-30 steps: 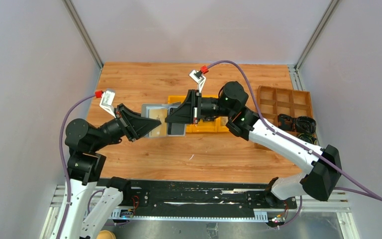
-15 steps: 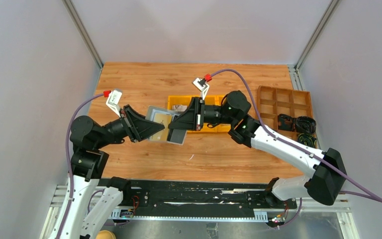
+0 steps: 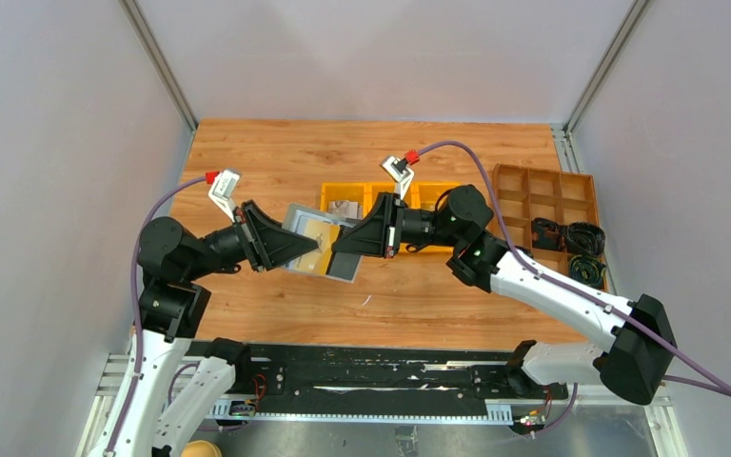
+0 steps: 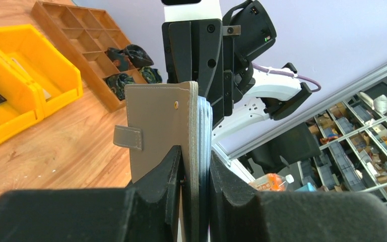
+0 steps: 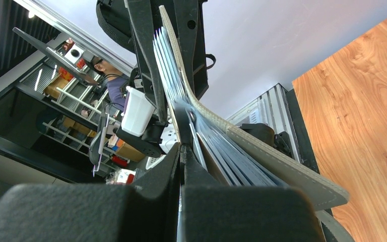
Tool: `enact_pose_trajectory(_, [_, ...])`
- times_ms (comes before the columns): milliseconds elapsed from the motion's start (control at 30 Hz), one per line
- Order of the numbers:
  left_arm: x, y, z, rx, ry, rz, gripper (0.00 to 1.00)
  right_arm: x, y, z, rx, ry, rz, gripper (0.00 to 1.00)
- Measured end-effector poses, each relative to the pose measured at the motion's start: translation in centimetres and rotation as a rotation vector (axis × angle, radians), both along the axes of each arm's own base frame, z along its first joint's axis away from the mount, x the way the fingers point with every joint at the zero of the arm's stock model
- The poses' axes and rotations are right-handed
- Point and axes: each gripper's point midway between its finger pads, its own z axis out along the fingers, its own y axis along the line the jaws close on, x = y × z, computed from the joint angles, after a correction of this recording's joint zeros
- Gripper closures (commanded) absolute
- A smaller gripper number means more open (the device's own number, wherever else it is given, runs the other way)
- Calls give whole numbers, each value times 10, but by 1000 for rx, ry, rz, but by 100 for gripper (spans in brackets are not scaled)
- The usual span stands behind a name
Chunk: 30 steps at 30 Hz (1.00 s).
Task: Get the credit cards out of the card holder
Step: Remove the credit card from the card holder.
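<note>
Right gripper (image 5: pixel 181 151): just closed, likely pinching a card (image 5: pixel 166 60) edge.
Left gripper (image 4: pixel 195 169): clamped on holder (image 4: pixel 156 121).
Meaning: card ready to pull out.

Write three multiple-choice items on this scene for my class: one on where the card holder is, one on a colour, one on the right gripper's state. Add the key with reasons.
1. Where is the card holder?
A. flat on the table
B. in the air between the left gripper and the right gripper
C. inside the bin

2. What colour is the bin?
A. yellow
B. blue
C. green

3. How do the right gripper's jaws stand?
A. wide open
B. shut on a thin inner leaf of the card holder
C. shut on nothing

Key: 1 B, both grippers clamp it above the wood. 2 A, the top view shows it bright yellow. 3 B, the right wrist view shows the fingers pressed together on a leaf.
</note>
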Motion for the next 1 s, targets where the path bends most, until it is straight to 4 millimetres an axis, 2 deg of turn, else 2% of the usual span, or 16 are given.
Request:
enact_pose_trajectory(100, [1, 0, 0, 0, -1, 3, 95, 0, 0, 0, 1, -1, -1, 100])
enact_pose_trajectory(133, [1, 0, 0, 1, -2, 6, 100, 0, 0, 0, 1, 0, -1, 95])
enact_pose_trajectory(200, [2, 1, 0, 2, -3, 12, 100, 0, -1, 1, 1, -1, -2, 76])
enact_pose_trajectory(300, [6, 2, 0, 3, -9, 33, 100, -1, -1, 2, 5, 13, 4, 58])
enact_pose_trajectory(367, [9, 3, 0, 4, -15, 50, 100, -1, -1, 5, 18, 18, 8, 54])
enact_pose_trajectory(500, [13, 4, 0, 4, -14, 72, 100, 2, 5, 8, 34, 31, 20, 53])
enact_pose_trajectory(600, [16, 4, -1, 5, -7, 83, 100, 7, 11, 9, 37, 39, 27, 58])
enact_pose_trajectory(733, [18, 5, 1, 3, -10, 95, 100, 9, 16, 7, 42, 51, 41, 86])
enact_pose_trajectory(833, [17, 6, 4, 3, -20, 96, 100, 10, 18, 6, 45, 72, 54, 100])
enact_pose_trajectory(1000, [15, 6, 8, 10, -40, 96, 100, 9, 10, 10, 56, 58, 53, 100])
